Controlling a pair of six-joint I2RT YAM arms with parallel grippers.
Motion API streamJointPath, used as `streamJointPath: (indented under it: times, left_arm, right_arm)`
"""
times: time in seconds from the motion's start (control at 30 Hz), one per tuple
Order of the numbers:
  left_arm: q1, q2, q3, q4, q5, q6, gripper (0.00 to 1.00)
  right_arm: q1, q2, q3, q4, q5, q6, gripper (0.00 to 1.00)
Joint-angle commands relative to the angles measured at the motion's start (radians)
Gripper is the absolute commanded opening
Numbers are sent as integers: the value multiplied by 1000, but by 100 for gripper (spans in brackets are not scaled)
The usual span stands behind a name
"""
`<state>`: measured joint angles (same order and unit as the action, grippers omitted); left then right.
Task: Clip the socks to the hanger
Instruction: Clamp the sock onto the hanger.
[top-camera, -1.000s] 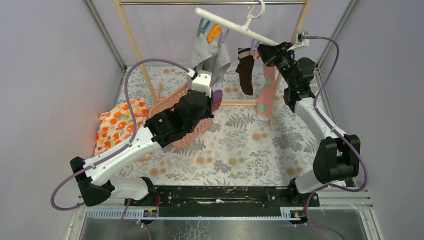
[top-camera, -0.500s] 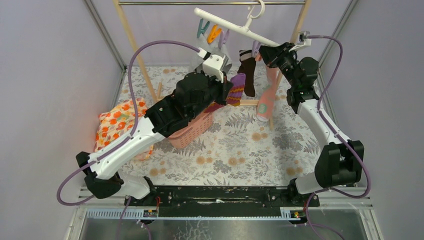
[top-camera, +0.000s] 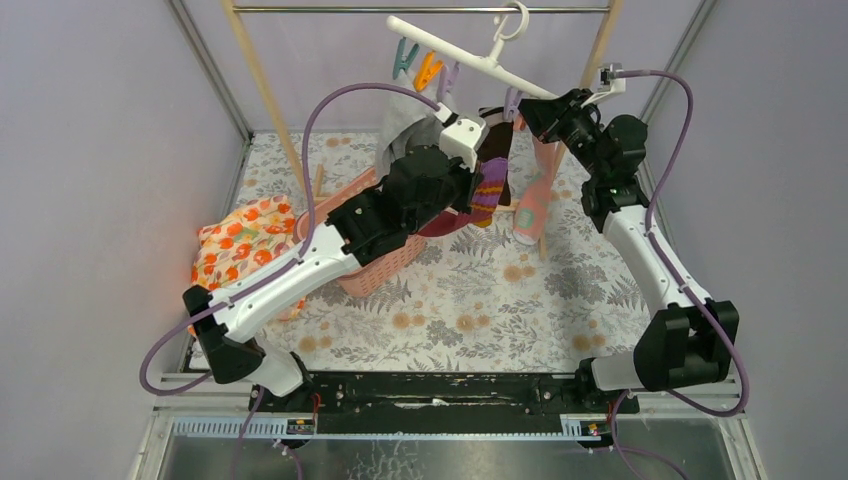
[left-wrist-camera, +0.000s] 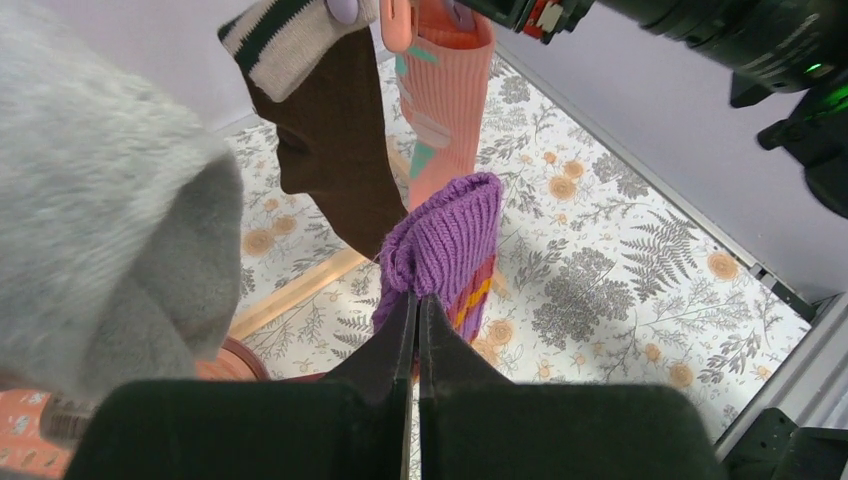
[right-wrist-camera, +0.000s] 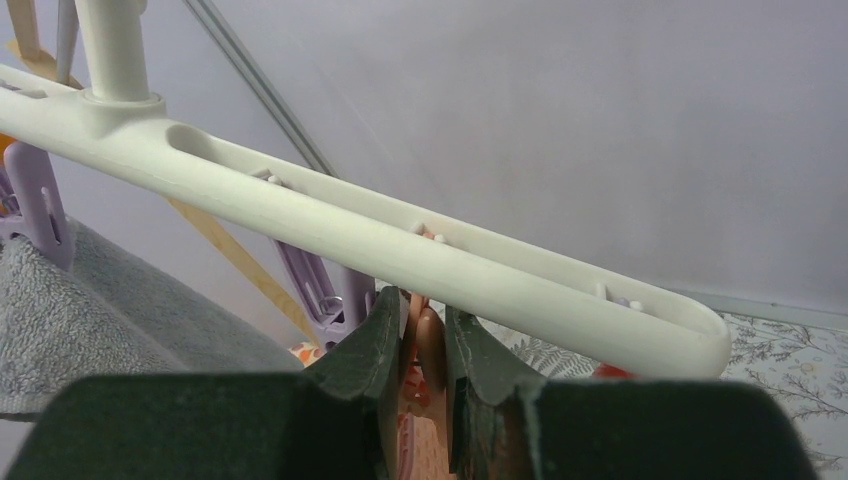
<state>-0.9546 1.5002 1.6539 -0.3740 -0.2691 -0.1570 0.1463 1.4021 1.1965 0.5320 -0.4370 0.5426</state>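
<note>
My left gripper (top-camera: 480, 183) is shut on the cuff of the purple sock (top-camera: 491, 190), which has red and orange stripes. It holds the sock in the air just below the white hanger (top-camera: 470, 56). In the left wrist view the sock (left-wrist-camera: 452, 235) hangs from my closed fingertips (left-wrist-camera: 417, 300). My right gripper (top-camera: 530, 108) is at the hanger's right end. In the right wrist view the right gripper (right-wrist-camera: 422, 322) is shut on an orange clip (right-wrist-camera: 430, 348) under the bar (right-wrist-camera: 400, 240). Teal (top-camera: 405, 55), orange (top-camera: 428, 68) and purple (top-camera: 447, 76) clips hang at the bar's left.
A dark brown sock (left-wrist-camera: 340, 170), a long pink sock (top-camera: 530, 205) and a grey cloth (top-camera: 405, 125) hang from the hanger. A pink basket (top-camera: 385, 265) and an orange floral cloth (top-camera: 235, 245) lie on the left. The wooden rack frame (top-camera: 270, 90) stands behind.
My left arm has lifted the purple sock out of the basket, up and to the right, to just under the hanger. My right gripper has stayed at the hanger's right end.
</note>
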Motion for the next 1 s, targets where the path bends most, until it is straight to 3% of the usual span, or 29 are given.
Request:
streamJointPath:
  times: [0.0,0.6,0.97]
  left_arm:
    - [7,24,28,101,34,24,0]
    - [62,123,114,123,124,20,0]
    - [103,161,115,147,162,6,0]
  right_arm:
    - [1,-18,-54,-180,-163,-35,0]
    - [-34,-90,-69,-25,-314,110,0]
    - [-35,-22,18,6,-364,170,0]
